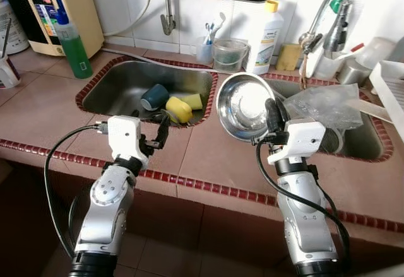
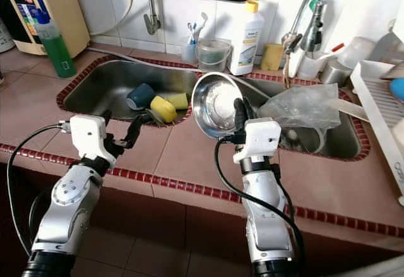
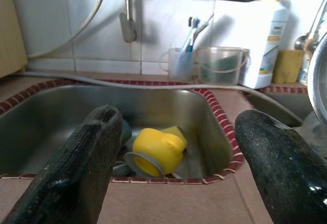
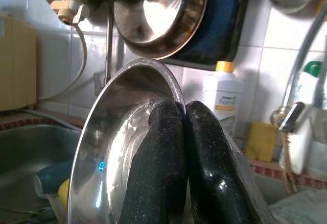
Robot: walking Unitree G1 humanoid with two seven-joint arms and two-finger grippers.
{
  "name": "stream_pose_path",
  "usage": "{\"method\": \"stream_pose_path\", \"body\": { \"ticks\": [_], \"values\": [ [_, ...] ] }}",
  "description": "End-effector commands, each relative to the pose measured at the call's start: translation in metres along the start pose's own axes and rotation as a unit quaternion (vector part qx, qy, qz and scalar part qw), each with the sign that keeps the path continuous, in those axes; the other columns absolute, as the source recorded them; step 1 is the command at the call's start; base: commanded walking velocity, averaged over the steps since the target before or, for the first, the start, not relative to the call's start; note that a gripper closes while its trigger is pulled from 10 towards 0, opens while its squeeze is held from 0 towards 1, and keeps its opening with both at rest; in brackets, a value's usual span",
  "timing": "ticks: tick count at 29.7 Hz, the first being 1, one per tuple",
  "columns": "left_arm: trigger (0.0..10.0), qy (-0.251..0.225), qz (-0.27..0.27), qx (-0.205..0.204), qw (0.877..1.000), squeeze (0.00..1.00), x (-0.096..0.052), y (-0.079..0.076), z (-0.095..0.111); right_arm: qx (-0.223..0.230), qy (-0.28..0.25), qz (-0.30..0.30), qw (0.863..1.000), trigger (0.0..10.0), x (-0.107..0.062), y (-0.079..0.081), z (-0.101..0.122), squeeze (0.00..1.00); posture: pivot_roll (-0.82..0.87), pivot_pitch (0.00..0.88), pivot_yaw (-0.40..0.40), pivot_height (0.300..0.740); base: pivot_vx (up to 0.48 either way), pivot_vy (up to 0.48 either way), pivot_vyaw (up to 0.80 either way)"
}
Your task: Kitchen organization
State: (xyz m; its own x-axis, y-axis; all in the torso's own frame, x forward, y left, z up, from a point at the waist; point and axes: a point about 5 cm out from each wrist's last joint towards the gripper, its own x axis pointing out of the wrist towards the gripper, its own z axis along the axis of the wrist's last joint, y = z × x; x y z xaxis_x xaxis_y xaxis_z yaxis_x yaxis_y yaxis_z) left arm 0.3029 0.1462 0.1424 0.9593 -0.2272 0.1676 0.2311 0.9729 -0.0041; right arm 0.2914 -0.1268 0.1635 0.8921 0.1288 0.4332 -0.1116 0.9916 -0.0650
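My right gripper point(image 1: 273, 114) is shut on the rim of a steel bowl point(image 1: 243, 103), holding it tilted on edge over the tiled counter between the two sinks. In the right wrist view both fingers pinch the bowl point(image 4: 117, 147) wall. My left gripper point(image 1: 161, 129) hangs open at the front edge of the left sink point(image 1: 120, 88), nothing between its fingers. Just beyond it in the sink lie a yellow cup point(image 3: 156, 150) on its side, a dark teal cup point(image 1: 154, 96) and a yellow-green piece point(image 1: 193, 101).
A crumpled clear plastic bag point(image 1: 322, 103) lies over the right sink point(image 1: 366, 141). A green bottle point(image 1: 74, 40), a toothbrush cup point(image 1: 205, 50), a clear tub point(image 1: 228, 55) and a white bottle point(image 1: 265, 31) line the back. A white dish rack point(image 1: 388, 91) stands at far right.
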Motion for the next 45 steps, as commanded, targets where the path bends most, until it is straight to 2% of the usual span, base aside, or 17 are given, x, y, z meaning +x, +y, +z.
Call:
{"method": "stream_pose_path", "body": {
  "ticks": [1, 29, 33, 39, 45],
  "values": [
    [10.0, 0.0, -0.001, 0.003, 1.0, 0.0, -0.0011, -0.0007, 0.0, 0.003, -0.006, 0.007, 1.0, 10.0, -0.0002, 0.0019, 0.0016, 0.0, -0.07, 0.0, -0.01, 0.74, 0.345, 0.0, 0.0],
    [10.0, 0.004, -0.003, 0.004, 1.0, 0.0, -0.0028, -0.0015, -0.0012, 0.005, -0.005, 0.014, 1.0, 10.0, 0.0005, 0.0052, 0.0009, 0.0, -0.06, 0.0, -0.01, 0.74, 0.347, 0.0, 0.0],
    [10.0, 0.002, -0.001, -0.006, 1.0, 0.0, -0.004, -0.0016, -0.0015, 0.005, -0.002, 0.005, 1.0, 10.0, -0.0007, 0.0039, -0.0002, 0.0, -0.06, 0.0, -0.007, 0.74, 0.0, 0.0, 0.0],
    [10.0, 0.01, -0.003, 0.0, 1.0, 0.0, -0.0047, -0.0019, -0.0035, 0.004, 0.005, -0.018, 1.0, 10.0, -0.0049, -0.0042, -0.0027, 0.0, -0.07, 0.0, 0.006, 0.74, 0.0, 0.0, 0.0],
    [10.0, 0.017, -0.011, 0.0, 1.0, 0.0, -0.0033, -0.0018, -0.0045, 0.003, 0.006, -0.021, 1.0, 10.0, -0.0057, -0.0035, -0.003, 0.0, -0.07, 0.0, 0.014, 0.74, 0.0, 0.0, 0.0]
  ]
}}
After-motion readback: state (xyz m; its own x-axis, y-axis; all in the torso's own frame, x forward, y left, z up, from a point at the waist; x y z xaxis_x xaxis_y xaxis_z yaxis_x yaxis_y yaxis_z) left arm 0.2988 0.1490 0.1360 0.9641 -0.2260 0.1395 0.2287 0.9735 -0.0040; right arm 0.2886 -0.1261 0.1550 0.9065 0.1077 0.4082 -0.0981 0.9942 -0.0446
